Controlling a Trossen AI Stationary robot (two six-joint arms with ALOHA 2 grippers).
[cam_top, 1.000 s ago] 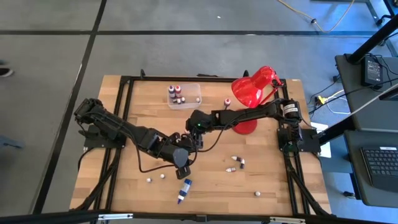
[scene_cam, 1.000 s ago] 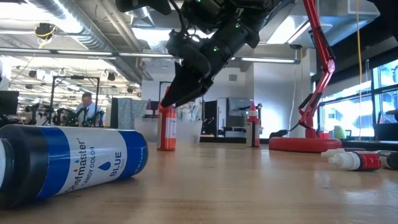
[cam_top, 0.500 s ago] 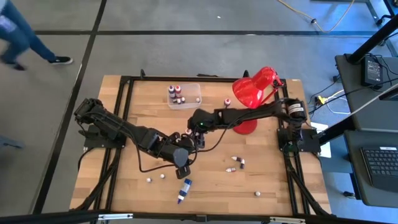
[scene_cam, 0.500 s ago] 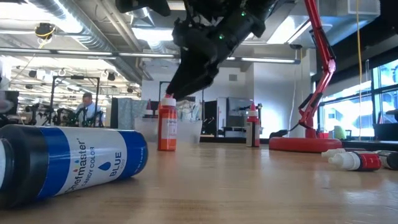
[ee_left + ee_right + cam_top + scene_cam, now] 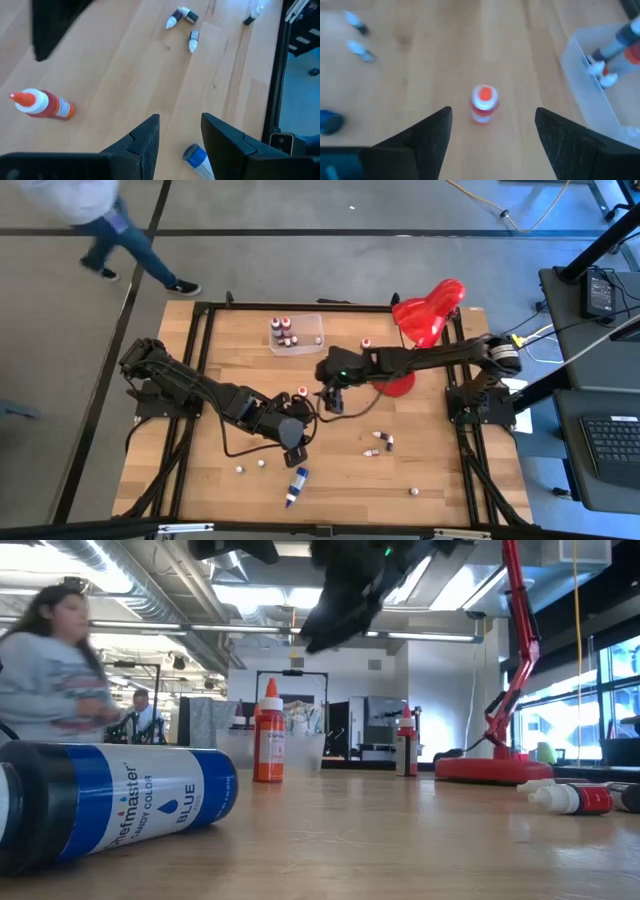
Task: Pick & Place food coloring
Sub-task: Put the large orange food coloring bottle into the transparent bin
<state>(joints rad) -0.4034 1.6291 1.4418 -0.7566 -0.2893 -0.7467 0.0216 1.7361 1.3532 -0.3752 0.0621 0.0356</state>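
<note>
Your right hand (image 5: 490, 137) hangs wide open and empty above the upright orange bottle (image 5: 483, 103) at frame centre; left hand (image 5: 180, 137) half-open, empty, over the desk (image 5: 115, 65).

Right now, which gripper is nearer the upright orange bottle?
Right. The right gripper hangs open just above and beside the orange bottle; the left gripper sits farther off, toward the table's front edge.

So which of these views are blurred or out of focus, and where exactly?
Low view: the blue bottle close to the lens is fairly sharp, but the person passing behind is motion-blurred. Right wrist view: everything is soft, including the orange bottle and the clear box. High view: the walking person is smeared. Left wrist view: fairly sharp.
</note>
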